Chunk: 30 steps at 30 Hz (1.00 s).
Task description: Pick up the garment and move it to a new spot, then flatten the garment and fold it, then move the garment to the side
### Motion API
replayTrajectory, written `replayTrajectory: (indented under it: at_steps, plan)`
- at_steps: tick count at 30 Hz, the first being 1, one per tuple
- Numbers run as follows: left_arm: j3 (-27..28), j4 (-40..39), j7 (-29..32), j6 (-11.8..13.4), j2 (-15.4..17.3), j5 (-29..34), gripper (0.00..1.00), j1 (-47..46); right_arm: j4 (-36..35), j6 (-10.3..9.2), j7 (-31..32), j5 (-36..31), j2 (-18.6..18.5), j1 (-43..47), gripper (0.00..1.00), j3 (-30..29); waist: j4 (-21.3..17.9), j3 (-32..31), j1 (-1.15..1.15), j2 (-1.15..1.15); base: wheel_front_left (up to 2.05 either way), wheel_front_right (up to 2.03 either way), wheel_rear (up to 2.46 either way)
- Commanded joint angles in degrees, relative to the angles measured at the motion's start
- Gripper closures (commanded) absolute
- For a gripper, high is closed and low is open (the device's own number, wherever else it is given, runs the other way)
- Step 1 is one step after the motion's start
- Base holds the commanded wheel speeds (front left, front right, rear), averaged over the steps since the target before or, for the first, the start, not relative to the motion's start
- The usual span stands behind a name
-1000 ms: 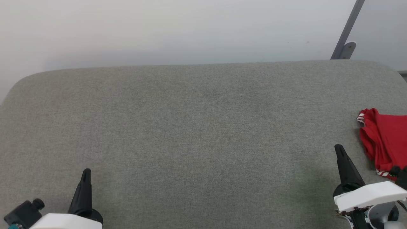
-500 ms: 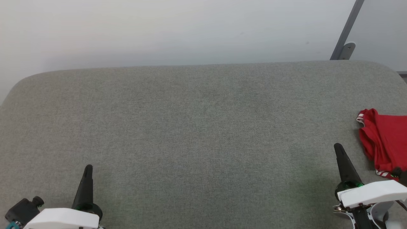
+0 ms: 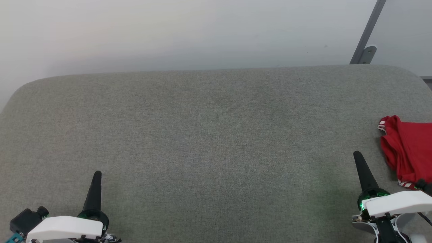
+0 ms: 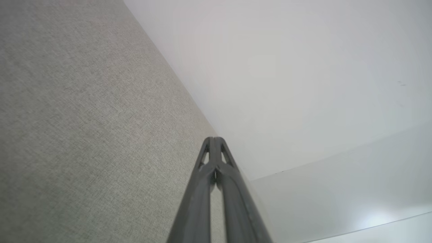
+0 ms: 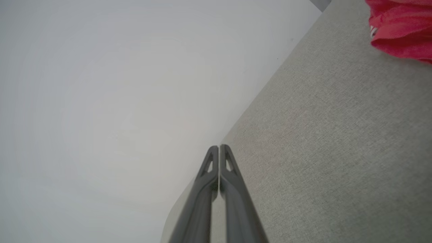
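Observation:
The garment (image 3: pixel 408 148) is a folded red bundle with red-and-white striped trim, lying at the right edge of the grey table (image 3: pixel 216 135) and cut off by the frame. In the right wrist view the garment (image 5: pixel 401 30) shows at the top right corner. My right gripper (image 3: pixel 357 156) is shut and empty, hovering just left of the garment and apart from it; its fingers (image 5: pixel 218 150) press together. My left gripper (image 3: pixel 97 174) stands shut and empty at the lower left, far from the garment, fingers (image 4: pixel 213 140) closed.
The grey fabric-covered table has rounded far corners and meets a pale wall (image 3: pixel 189 30). A grey metal post with a bracket (image 3: pixel 366 50) rises behind the far right corner.
Both grippers have crept slightly forward, up the head view; the left one more. The garment has not moved.

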Motion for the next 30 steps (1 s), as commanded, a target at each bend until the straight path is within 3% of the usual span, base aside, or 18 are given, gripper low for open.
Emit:
replayTrajectory:
  at_steps: [1, 30]
  plan:
    - [0.5, -0.2, 0.6, -0.1, 0.2, -1.5, 1.00, -1.5, -0.2, 0.00, 0.3, 1.6, 0.0, -1.3, 1.00, -0.1, 0.0, 0.0, 0.00, 0.00, 0.00, 0.00, 0.00]
    - [1.9, 1.8, 4.7, -0.1, -2.2, -14.1, 1.00, -4.3, 2.3, -0.01, 1.8, 15.7, 0.9, -2.6, 1.00, -0.6, -0.1, -0.4, 0.00, 0.00, 0.00, 0.00, 0.00]
